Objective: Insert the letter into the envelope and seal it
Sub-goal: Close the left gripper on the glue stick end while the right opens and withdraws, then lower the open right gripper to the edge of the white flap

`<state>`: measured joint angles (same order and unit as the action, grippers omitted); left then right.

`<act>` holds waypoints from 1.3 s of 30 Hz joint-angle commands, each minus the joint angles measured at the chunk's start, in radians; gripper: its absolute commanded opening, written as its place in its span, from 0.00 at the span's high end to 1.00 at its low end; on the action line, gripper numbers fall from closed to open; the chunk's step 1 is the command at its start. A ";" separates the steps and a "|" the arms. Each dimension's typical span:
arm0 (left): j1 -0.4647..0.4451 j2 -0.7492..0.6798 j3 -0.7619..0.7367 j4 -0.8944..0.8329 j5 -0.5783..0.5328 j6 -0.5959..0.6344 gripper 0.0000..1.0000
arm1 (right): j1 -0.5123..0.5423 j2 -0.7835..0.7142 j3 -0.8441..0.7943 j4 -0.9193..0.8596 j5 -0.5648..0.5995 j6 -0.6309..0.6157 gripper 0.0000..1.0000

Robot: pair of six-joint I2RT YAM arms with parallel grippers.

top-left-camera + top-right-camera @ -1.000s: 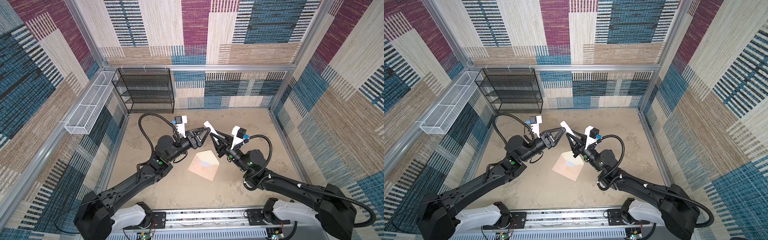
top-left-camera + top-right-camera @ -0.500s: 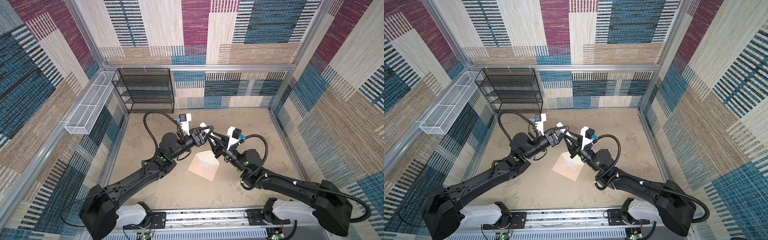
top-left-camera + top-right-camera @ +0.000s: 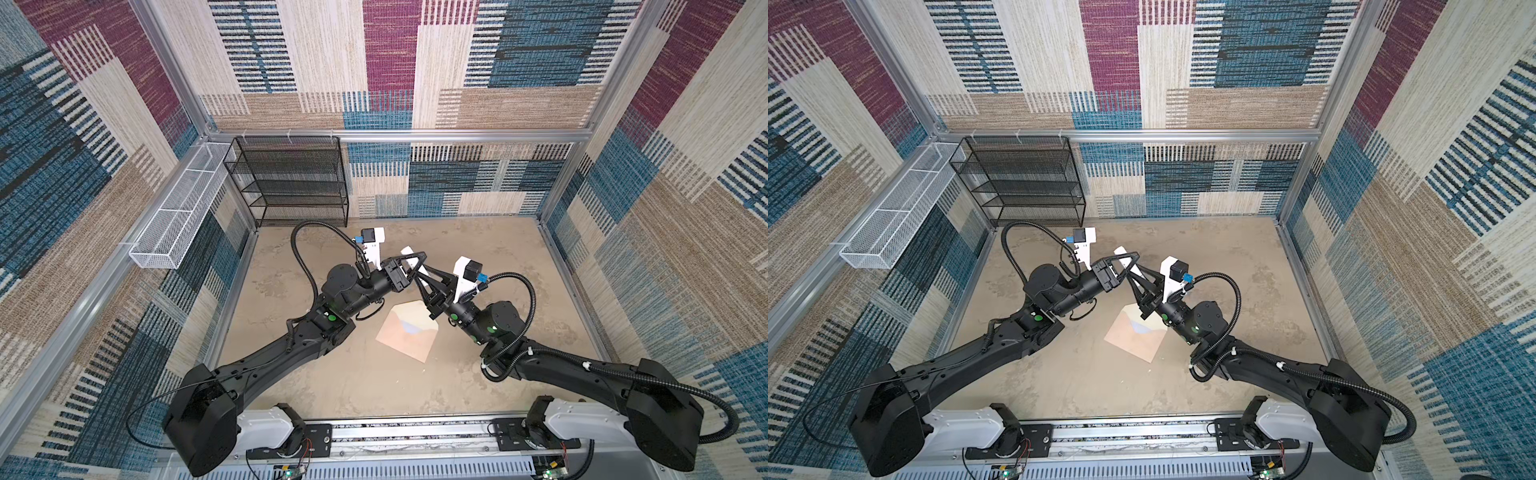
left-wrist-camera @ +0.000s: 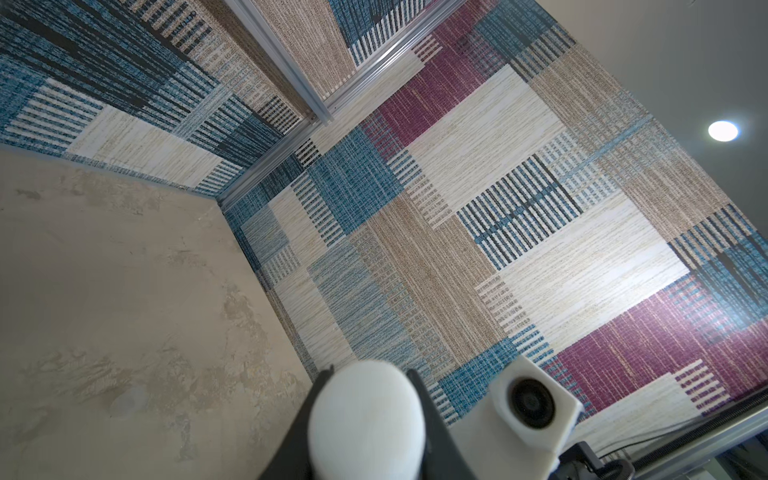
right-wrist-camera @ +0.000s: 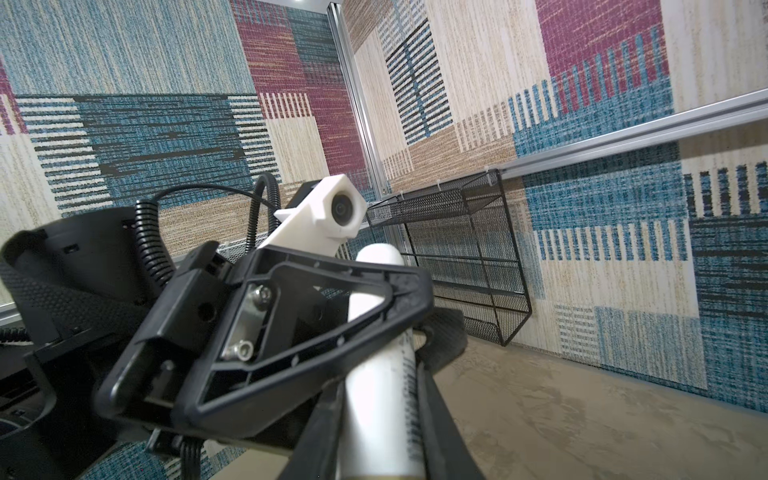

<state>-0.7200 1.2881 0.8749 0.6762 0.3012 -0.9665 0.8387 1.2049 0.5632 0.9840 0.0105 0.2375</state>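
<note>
Top view: both grippers met mid-air at frame centre. Right gripper (image 3: 422,282) was clamped round the body of the white tube (image 3: 406,250); the right wrist view showed the barrel (image 5: 376,395) running up between its fingers. Left gripper (image 3: 417,259) was pinched on the tube's far end. The left wrist view showed the rounded white end (image 4: 368,419) wedged between both dark fingers, no gap visible.

Envelope (image 3: 405,336) lay flat on the table (image 3: 332,374) just below centre, mouth open, upper right corner hidden behind the right gripper. Couldn't confirm the letter. A pale bluish-white patch (image 3: 411,328) in the mouth might have been it.

My read: this was a handover of the tube from right to left, glue for the seal. The clean way was for the right to hold the barrel still until the left had closed on the tube, then open and let go. Left needed to grip the tube firmly, to take it whole. Worth keeping the tip off the envelope face until over the flap.
</note>
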 commanded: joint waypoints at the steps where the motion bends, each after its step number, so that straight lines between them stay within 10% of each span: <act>1: -0.001 -0.001 0.002 0.045 0.016 0.028 0.78 | 0.000 0.004 -0.002 0.031 0.014 0.005 0.84; 6: -0.001 -0.021 0.002 0.002 -0.011 0.063 0.83 | 0.001 -0.002 0.000 -0.024 -0.010 -0.013 0.58; 21: 0.097 -0.288 0.034 -0.687 -0.203 0.389 0.84 | -0.104 -0.211 0.050 -0.717 0.053 -0.065 0.21; 39: 0.106 -0.382 -0.342 -0.727 0.032 0.162 0.83 | -0.358 0.604 0.661 -1.339 -0.365 -0.069 0.19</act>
<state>-0.6159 0.9173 0.5659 -0.0929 0.2947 -0.7357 0.4786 1.7649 1.1881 -0.2855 -0.2829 0.1864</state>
